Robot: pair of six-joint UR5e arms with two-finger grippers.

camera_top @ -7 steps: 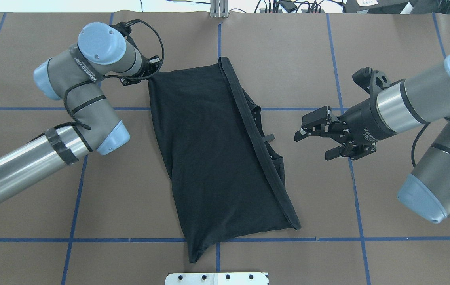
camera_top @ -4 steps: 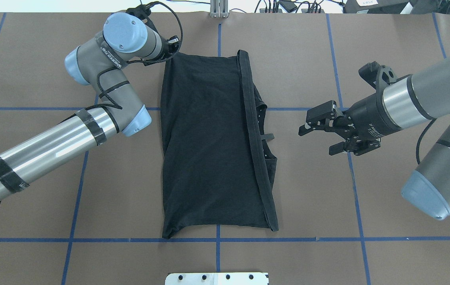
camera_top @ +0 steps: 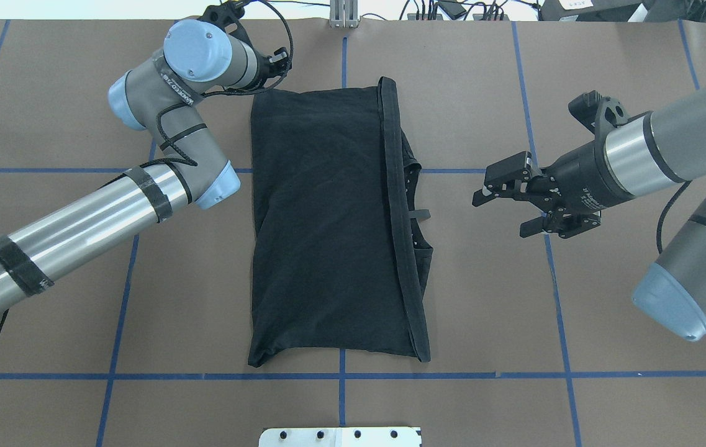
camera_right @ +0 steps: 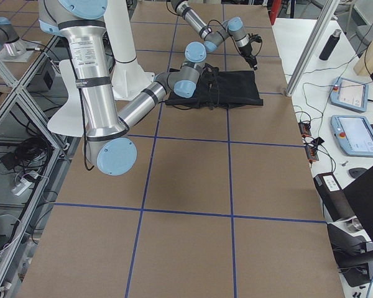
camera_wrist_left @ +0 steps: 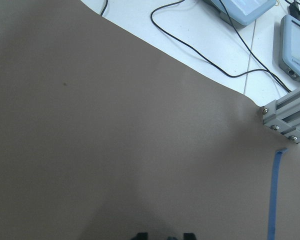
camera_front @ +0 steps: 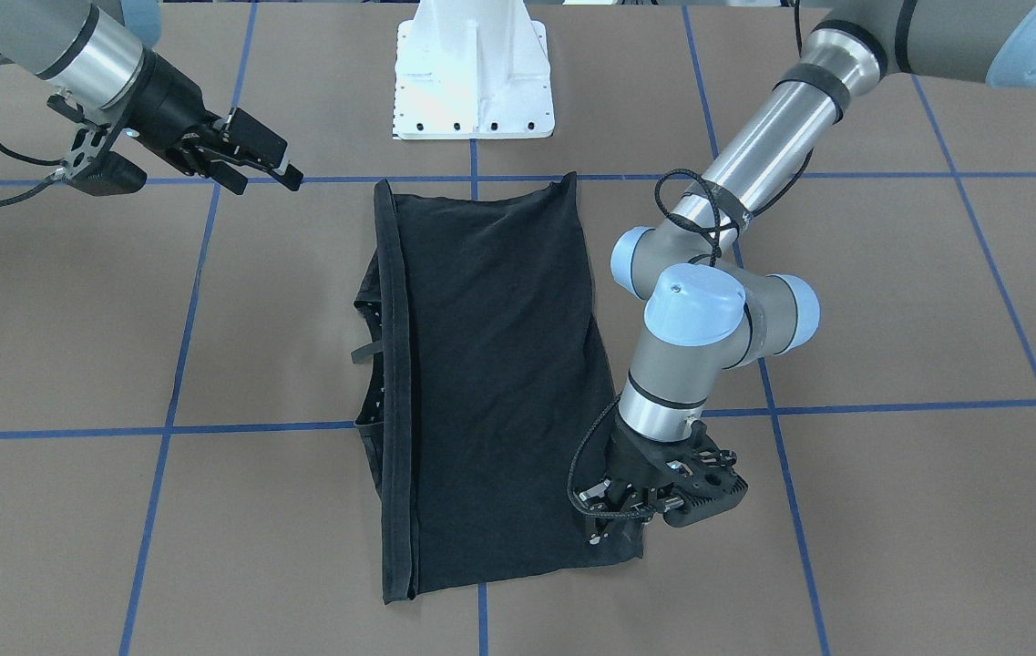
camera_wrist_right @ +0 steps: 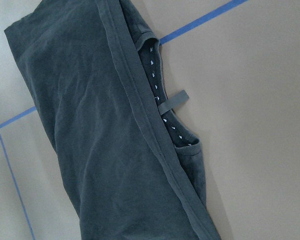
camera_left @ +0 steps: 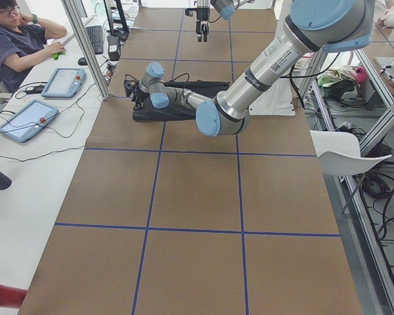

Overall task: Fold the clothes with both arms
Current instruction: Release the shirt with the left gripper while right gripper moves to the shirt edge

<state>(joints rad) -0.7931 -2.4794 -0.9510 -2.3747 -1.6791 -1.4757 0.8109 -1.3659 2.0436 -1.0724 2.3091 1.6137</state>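
T-shirt (camera_top: 328,217) folded lengthwise, frame centre on bench (camera_top: 483,310). Left arm (camera_top: 79,230) tip at its upper-left corner in the overhead view, probably squaring the edge; jaws state can't tell. Right arm (camera_top: 626,155) hovers at right, jaws wide, clear of cloth.

The T-shirt (camera_top: 328,236) lies on the table (camera_top: 79,310), between the two grippers. One corner sits right beneath the jaws of the left gripper (camera_front: 609,521). Its collar side lies ahead of the jaws of the right gripper (camera_top: 500,216), well apart.
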